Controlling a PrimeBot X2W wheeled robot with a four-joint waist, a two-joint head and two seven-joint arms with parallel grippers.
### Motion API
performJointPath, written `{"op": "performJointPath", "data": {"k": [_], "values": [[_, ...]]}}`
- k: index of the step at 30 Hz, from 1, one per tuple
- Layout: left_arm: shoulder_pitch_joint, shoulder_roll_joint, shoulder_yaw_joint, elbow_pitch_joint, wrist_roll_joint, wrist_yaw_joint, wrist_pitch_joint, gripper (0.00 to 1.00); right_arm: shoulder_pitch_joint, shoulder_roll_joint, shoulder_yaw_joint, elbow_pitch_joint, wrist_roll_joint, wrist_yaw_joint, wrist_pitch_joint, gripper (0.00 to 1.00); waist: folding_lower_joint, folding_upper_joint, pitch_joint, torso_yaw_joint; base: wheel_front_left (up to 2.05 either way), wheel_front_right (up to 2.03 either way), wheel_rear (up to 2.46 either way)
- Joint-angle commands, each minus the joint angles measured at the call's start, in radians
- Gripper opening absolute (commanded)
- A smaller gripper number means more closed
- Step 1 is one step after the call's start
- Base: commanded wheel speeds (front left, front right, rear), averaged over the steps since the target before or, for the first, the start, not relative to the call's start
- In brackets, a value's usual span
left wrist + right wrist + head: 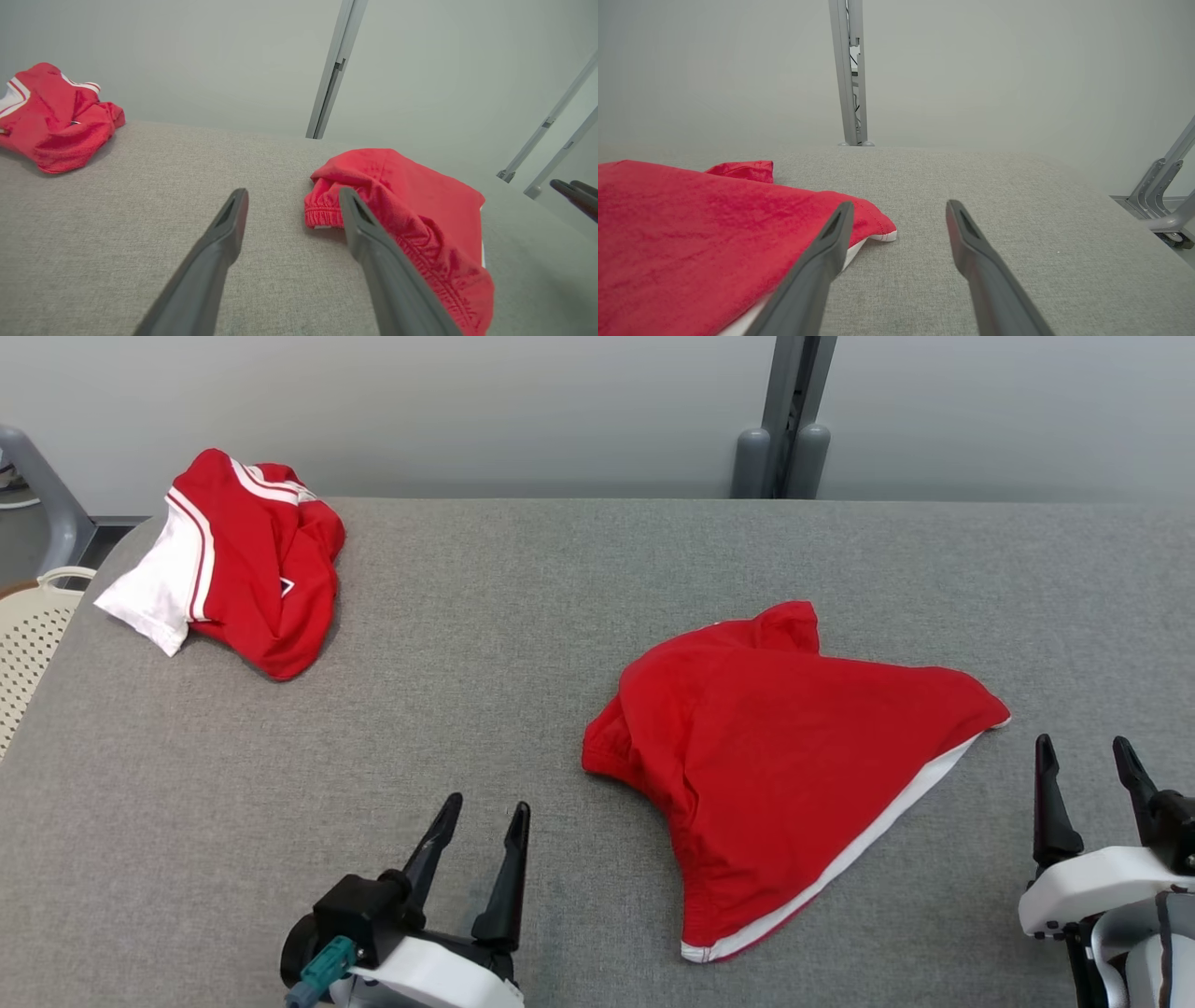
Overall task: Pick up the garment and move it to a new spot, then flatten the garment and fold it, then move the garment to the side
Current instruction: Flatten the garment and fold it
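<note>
A red garment [775,756] with a white hem stripe lies loosely spread on the grey padded table [523,644], right of centre. Its elastic waistband [322,214] faces my left gripper. Low on the near left, my left gripper [485,817] stands open with nothing between its fingers, a short way left of the garment [411,219]. At the near right my right gripper [1088,756] is open too, just beyond the garment's right corner [878,231]. Between the right gripper's [896,210] fingers there is only bare table.
A second red and white garment [238,565] lies bunched at the table's far left corner [51,116]. A perforated cream basket [28,635] stands off the left edge. Grey frame posts [789,420] rise behind the table against a pale wall.
</note>
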Motion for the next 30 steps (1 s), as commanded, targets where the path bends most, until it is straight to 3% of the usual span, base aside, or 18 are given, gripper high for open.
{"op": "performJointPath", "data": {"k": [1, 12, 17, 20, 23, 25, 26, 27, 29, 30], "values": [[-0.015, 0.004, -0.014, 0.009, -0.004, -0.011, -0.005, 1.0, 0.022, 0.003, 0.003, -0.028, 0.011, 0.002, -0.005, 1.0, 0.0, 0.0, -0.003, -0.004, 0.0, 0.0, 0.0], [-0.085, 0.004, -0.279, 0.172, -0.161, -0.096, 0.001, 1.0, 0.101, 0.02, 0.03, -0.249, 0.094, 0.002, -0.005, 1.0, 0.0, 0.0, -0.005, -0.073, 0.0, 0.0, 0.0], [-0.149, 0.005, -0.353, 0.267, -0.239, -0.094, 0.002, 1.0, 0.114, 0.019, 0.047, -0.292, 0.125, 0.002, -0.005, 1.0, 0.0, 0.0, 0.005, -0.127, 0.0, 0.0, 0.0], [-0.174, 0.005, -0.36, 0.302, -0.283, -0.081, 0.001, 1.0, 0.116, 0.019, 0.047, -0.298, 0.128, 0.002, -0.005, 1.0, 0.0, 0.0, 0.01, -0.147, 0.0, 0.0, 0.0], [-0.213, 0.004, -0.356, 0.363, -0.334, -0.039, -0.001, 1.0, 0.116, 0.019, 0.047, -0.301, 0.133, 0.002, -0.005, 1.0, 0.0, 0.0, 0.018, -0.177, 0.0, 0.0, 0.0], [-0.235, 0.002, -0.371, 0.391, -0.356, -0.042, -0.001, 1.0, 0.115, 0.019, 0.044, -0.305, 0.136, 0.002, -0.005, 1.0, 0.0, 0.0, 0.025, -0.194, 0.0, 0.0, 0.0], [-0.245, 0.003, -0.376, 0.397, -0.372, -0.047, -0.002, 0.96, 0.115, 0.019, 0.04, -0.305, 0.137, 0.002, -0.005, 1.0, 0.0, 0.0, 0.028, -0.2, 0.0, 0.0, 0.0], [-0.254, 0.004, -0.383, 0.401, -0.387, -0.054, -0.002, 0.49, 0.117, 0.019, 0.036, -0.305, 0.136, 0.002, -0.005, 1.0, 0.0, 0.0, 0.031, -0.204, 0.0, 0.0, 0.0], [-0.265, 0.005, -0.395, 0.404, -0.406, -0.065, -0.003, 0.0, 0.12, 0.019, 0.029, -0.305, 0.135, 0.002, -0.005, 1.0, 0.0, 0.0, 0.035, -0.209, 0.0, 0.0, 0.0], [-0.271, 0.005, -0.399, 0.404, -0.409, -0.069, -0.004, 0.0, 0.12, 0.02, 0.026, -0.305, 0.135, 0.002, -0.005, 1.0, 0.0, 0.0, 0.037, -0.211, 0.0, 0.0, 0.0]]}}
